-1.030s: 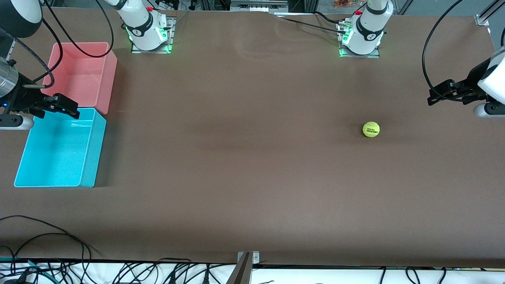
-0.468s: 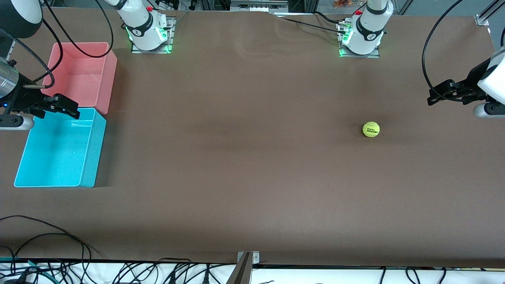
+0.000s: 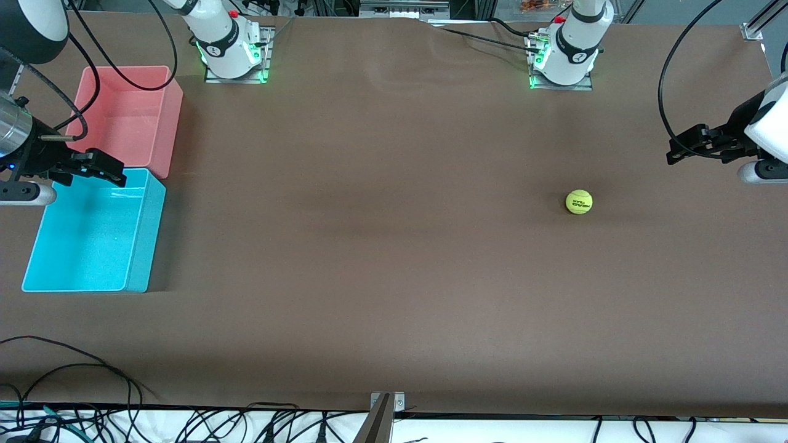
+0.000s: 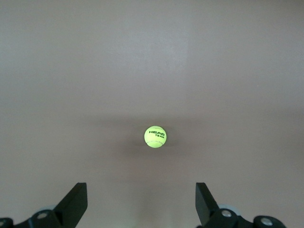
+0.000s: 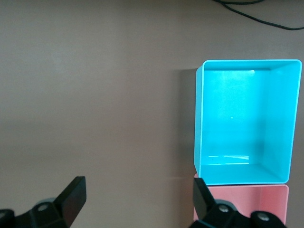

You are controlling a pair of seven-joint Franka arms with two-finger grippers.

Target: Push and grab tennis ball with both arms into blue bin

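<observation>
The tennis ball (image 3: 578,202) lies on the bare brown table toward the left arm's end; the left wrist view shows it with dark lettering (image 4: 155,137). My left gripper (image 3: 676,152) hangs open above the table at that end, apart from the ball, its fingers wide with nothing between them (image 4: 141,186). The blue bin (image 3: 92,240) stands at the right arm's end. My right gripper (image 3: 111,169) is open and empty over the bin's wall next to the pink tub. The right wrist view shows the blue bin (image 5: 247,123) empty beside that gripper (image 5: 138,180).
A pink tub (image 3: 126,117) touches the blue bin, farther from the front camera; its corner also shows (image 5: 247,204). Black cables (image 3: 74,381) loop over the table's front edge. A metal bracket (image 3: 385,406) sits at the middle of that edge.
The right arm's wrist has shifted very slightly over the bins. The ball and the left arm have not moved.
</observation>
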